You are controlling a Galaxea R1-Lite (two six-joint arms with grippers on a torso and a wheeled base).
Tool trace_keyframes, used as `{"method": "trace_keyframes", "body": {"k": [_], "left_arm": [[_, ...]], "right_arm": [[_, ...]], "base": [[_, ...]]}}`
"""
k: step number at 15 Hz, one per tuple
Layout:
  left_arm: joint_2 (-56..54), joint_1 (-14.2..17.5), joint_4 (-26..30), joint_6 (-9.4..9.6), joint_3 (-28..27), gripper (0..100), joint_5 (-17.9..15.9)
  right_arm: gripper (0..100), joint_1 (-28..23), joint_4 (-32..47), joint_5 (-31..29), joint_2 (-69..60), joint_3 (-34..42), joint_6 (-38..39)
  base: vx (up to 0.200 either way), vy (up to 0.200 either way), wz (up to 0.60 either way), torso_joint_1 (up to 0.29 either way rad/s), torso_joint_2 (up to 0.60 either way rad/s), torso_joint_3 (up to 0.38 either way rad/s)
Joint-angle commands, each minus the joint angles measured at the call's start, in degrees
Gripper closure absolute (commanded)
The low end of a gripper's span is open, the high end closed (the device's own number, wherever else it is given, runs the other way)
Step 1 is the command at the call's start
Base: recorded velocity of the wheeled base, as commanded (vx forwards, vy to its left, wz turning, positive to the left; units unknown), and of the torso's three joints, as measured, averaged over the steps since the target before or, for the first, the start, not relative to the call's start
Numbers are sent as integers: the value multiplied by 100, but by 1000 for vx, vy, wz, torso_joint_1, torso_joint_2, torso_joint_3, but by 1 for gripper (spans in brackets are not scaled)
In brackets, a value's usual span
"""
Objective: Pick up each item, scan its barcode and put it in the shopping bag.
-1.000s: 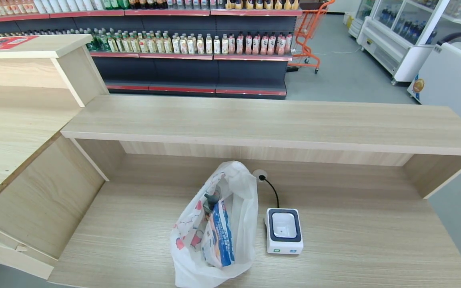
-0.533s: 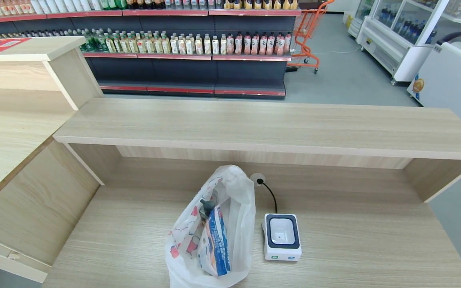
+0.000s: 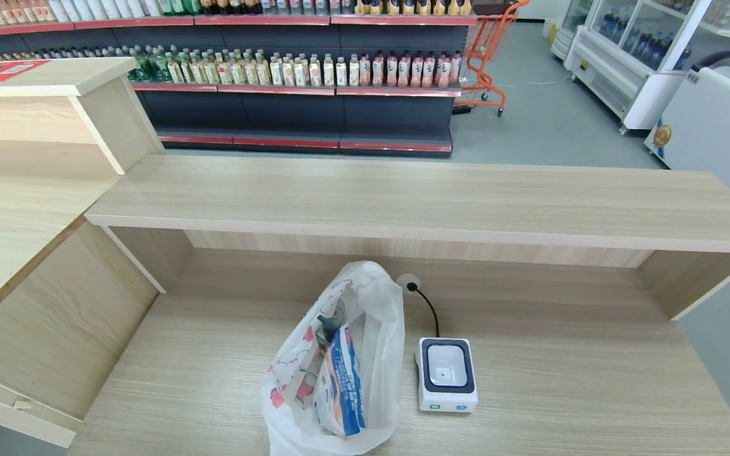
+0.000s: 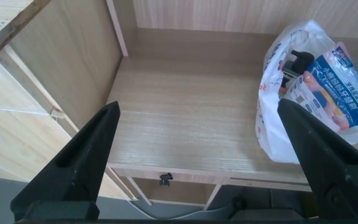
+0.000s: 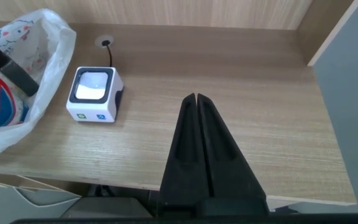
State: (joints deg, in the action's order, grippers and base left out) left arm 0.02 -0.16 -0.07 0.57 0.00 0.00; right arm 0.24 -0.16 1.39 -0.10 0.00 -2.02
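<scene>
A white plastic shopping bag [image 3: 374, 329] with red prints stands on the lower wooden counter [image 3: 561, 380]. Inside it lean a blue-and-white packet [image 3: 343, 380] and a dark-topped item [image 3: 327, 329]. A white barcode scanner [image 3: 446, 375] with a dark-framed window sits just right of the bag. In the left wrist view my left gripper [image 4: 199, 106] hangs open above the counter's near edge, left of the bag [image 4: 272, 127] and its packet [image 4: 337, 90]. My right gripper [image 5: 196, 99] is shut with nothing in it, above the counter to the right of the scanner [image 5: 94, 93] and bag [image 5: 48, 37].
A black cable [image 3: 429, 310] runs from the scanner to a hole in the counter's back. A raised shelf [image 3: 416, 196] spans the back, and a side counter [image 3: 16, 209] walls the left. Bare wood lies either side of the bag and scanner.
The head camera shifted a little during the first half second, sliding the whole picture. The bag, its contents and the scanner have kept their places.
</scene>
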Motion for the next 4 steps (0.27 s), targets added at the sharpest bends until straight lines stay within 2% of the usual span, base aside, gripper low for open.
{"method": "trace_keyframes", "body": {"k": [1,4], "left_arm": [[-2,-2,-1,-5,0,0,0],[6,-2,-1,-5,0,0,0]], "right_arm": [[100,2,-2,2,10,0,0],[100,2,-2,2,10,0,0]], "base": [[0,0,0,0,0,0],[0,0,0,0,0,0]]}}
